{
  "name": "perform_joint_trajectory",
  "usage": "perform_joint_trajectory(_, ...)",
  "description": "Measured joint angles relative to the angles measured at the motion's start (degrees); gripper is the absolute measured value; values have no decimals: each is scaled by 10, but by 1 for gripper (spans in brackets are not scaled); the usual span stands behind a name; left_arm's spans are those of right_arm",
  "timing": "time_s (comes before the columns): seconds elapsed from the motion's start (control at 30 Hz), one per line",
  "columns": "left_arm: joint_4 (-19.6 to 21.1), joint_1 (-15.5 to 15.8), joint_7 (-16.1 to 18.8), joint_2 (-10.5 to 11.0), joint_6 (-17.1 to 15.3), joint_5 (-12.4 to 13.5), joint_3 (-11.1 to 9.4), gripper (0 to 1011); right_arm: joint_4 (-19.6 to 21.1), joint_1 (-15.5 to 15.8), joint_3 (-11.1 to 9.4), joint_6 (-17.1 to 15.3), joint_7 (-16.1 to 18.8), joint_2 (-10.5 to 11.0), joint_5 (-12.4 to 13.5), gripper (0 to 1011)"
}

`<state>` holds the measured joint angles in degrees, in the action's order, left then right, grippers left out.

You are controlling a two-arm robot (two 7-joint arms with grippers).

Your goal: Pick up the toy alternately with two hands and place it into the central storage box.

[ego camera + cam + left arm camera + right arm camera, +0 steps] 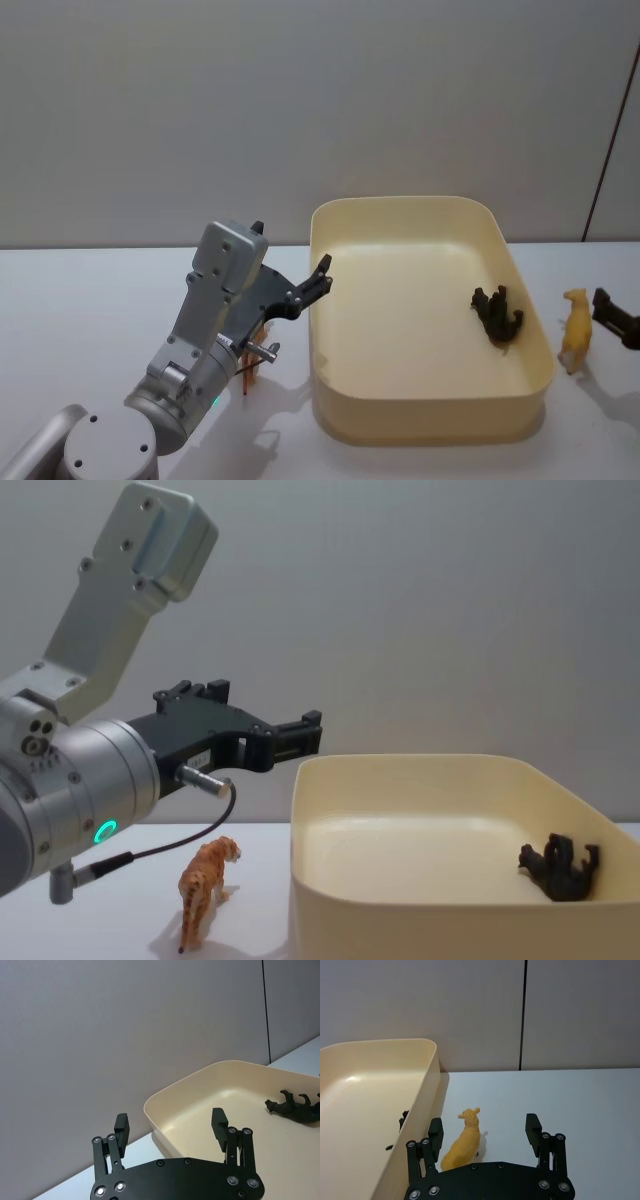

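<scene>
We see a white table with a smooth, matte top that stretches from the left edge of the head view across to the right edge. Soft grey shadows lie on it here and there. Behind it rises a plain grey wall, flat and unmarked, which meets the table's far edge in a straight line. Toward the right side of the wall we find a thin dark seam running from the top down to the table's far edge. In the right wrist view it parts the wall into two flat panels of much the same grey
</scene>
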<state>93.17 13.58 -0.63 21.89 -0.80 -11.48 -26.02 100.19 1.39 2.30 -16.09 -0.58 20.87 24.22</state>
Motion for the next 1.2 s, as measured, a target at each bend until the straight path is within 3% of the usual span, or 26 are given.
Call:
perform_joint_trajectory(0.6, 0, 0, 0, 0, 0, 0, 0, 1001, -41, -10, 16, -3, 18, -15, -32, 1001)
perform_joint_trajectory(1.2, 0, 0, 0, 0, 0, 0, 0, 1001, -109, -55, 45, 1, 6, -54, -71, 1001)
